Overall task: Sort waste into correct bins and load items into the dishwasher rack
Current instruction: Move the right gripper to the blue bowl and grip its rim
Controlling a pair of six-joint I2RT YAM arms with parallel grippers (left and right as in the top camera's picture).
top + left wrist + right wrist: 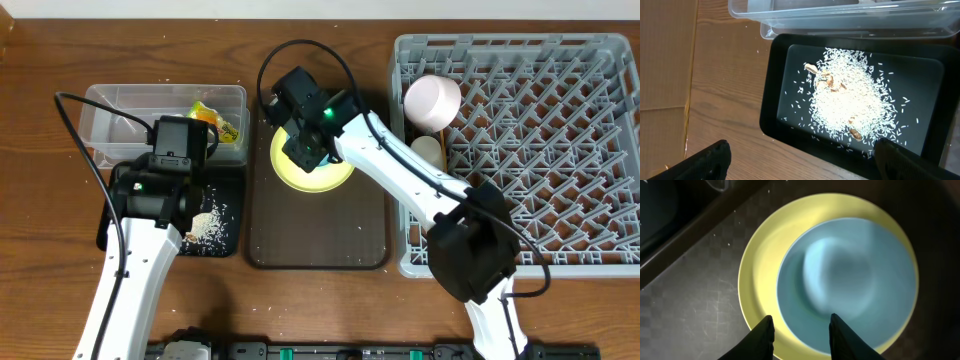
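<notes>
A light blue bowl sits in a yellow plate on the brown serving tray. My right gripper is open just above them, its fingers on either side of the bowl's near rim. My left gripper is wide open and empty over the near edge of the black tray, which holds a heap of rice. The clear tub behind it holds the snack wrapper. A white bowl and a small white cup are in the grey rack. Napkin and chopsticks are not visible.
The rack stands right against the serving tray's right side. The clear tub overlaps the black tray's far edge. A few brown scraps lie in the rice. Bare wooden table lies left of the black tray.
</notes>
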